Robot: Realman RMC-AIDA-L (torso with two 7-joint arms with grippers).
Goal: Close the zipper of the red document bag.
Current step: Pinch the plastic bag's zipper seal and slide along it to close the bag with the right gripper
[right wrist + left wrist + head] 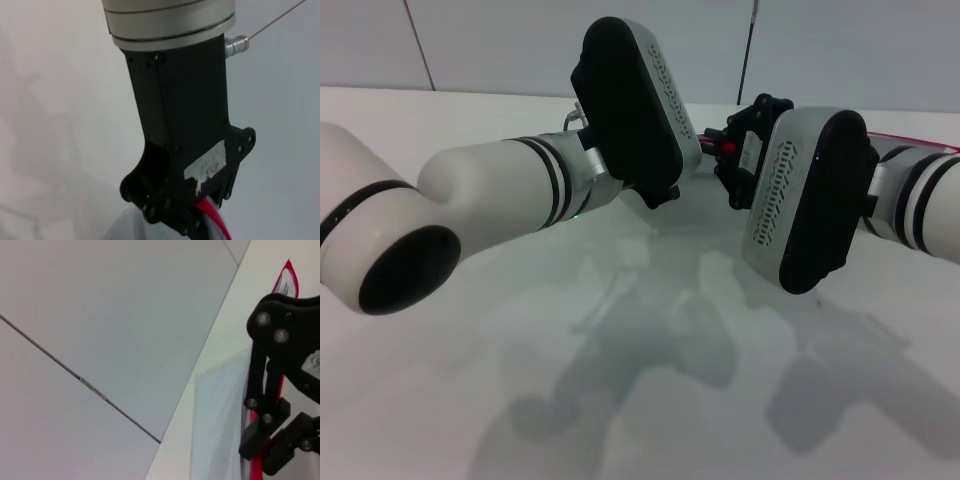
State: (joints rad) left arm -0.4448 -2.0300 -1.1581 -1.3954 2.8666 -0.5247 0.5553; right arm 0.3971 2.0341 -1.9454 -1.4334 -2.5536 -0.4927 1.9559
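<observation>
Head view: your two wrists block the red document bag (220, 425).
Right gripper (265, 460) pinches the zipper (257, 467); left gripper (200, 227) grips the bag's edge.

There are two robot arms, the left arm (510, 185) and the right arm (920, 195), and each one carries one pincer: the left pincer (200, 212) and the right pincer (270, 452), so two pincers together. There is one red document bag (220, 425) with one zipper (257, 467). They are over one white counter (650, 380).
</observation>
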